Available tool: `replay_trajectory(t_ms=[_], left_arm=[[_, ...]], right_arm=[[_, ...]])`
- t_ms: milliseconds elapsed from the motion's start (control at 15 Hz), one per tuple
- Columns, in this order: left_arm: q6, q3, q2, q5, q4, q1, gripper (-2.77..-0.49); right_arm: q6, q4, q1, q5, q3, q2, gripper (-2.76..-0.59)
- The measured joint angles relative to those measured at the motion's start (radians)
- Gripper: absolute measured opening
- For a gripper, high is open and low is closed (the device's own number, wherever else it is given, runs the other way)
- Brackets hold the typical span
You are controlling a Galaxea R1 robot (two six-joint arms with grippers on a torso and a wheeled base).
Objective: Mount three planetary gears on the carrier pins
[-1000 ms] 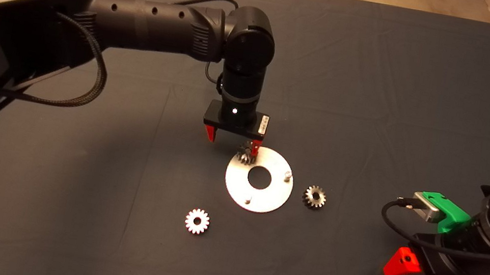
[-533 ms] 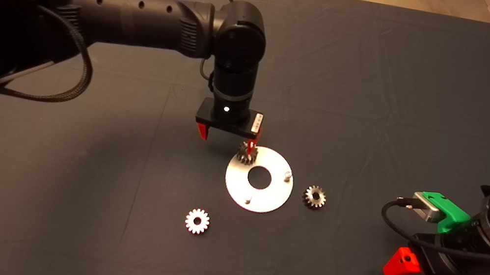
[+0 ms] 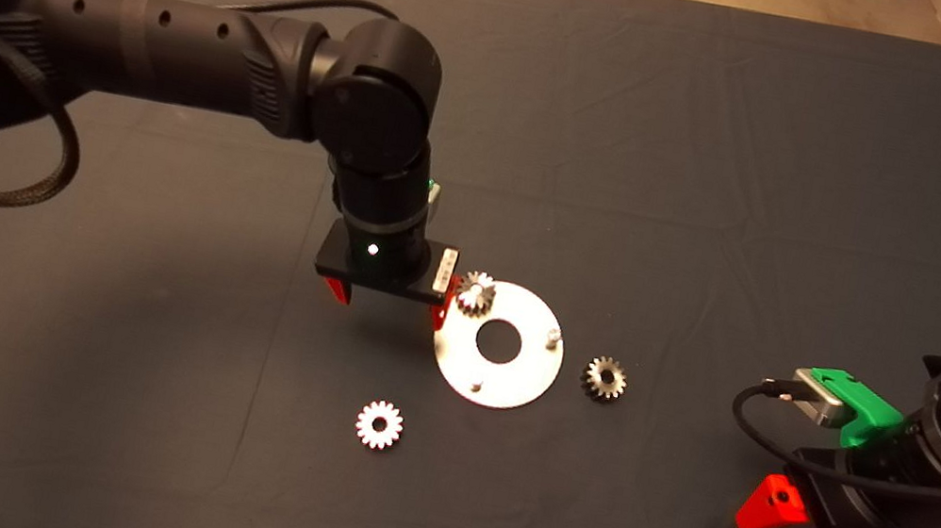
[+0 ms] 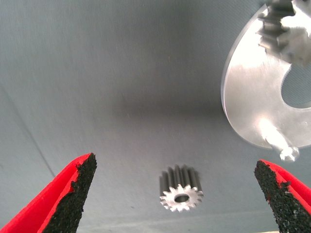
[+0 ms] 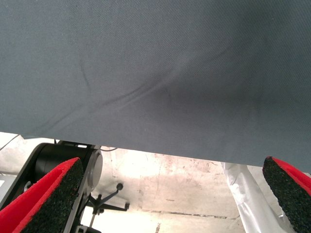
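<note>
One small silvery spur gear [image 3: 475, 293] is seated on the flat silver-white disc [image 3: 508, 385] — left gripper [image 3: 387, 303] spread apart, empty; toothed silvery gear on the mat [image 3: 379, 425] is to be grasped next.

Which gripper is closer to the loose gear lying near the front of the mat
Left. The left gripper hovers open just behind the front gear, beside the disc. The right gripper waits far off at the mat's right edge.
</note>
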Motion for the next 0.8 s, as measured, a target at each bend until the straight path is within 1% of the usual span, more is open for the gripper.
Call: replay_trajectory(t_ms=[200,267,400,467,533,733,800], left_arm=[[-0.051,0.055,-0.004,0.000,0.033,0.001,-0.93],[-0.067,0.070,-0.006,-0.001,0.042,0.005,-0.93],[-0.105,0.099,-0.012,0.000,0.068,0.022,-0.93],[-0.117,0.112,-0.016,0.000,0.078,0.032,-0.93],[-0.128,0.123,-0.018,0.000,0.088,0.046,-0.93],[-0.154,0.160,-0.030,-0.001,0.120,0.110,-0.93],[-0.162,0.174,-0.041,-0.001,0.128,0.124,-0.93]], right_arm=[[0.000,0.000,0.000,0.000,0.000,0.001,-0.60],[0.000,0.000,0.000,0.000,0.000,0.001,-0.60],[0.000,0.000,0.000,0.000,0.000,0.001,-0.60],[0.000,0.000,0.000,0.000,0.000,0.001,-0.60],[0.000,0.000,0.000,0.000,0.000,0.001,-0.60],[0.000,0.000,0.000,0.000,0.000,0.001,-0.60],[0.000,0.000,0.000,0.000,0.000,0.001,-0.60]])
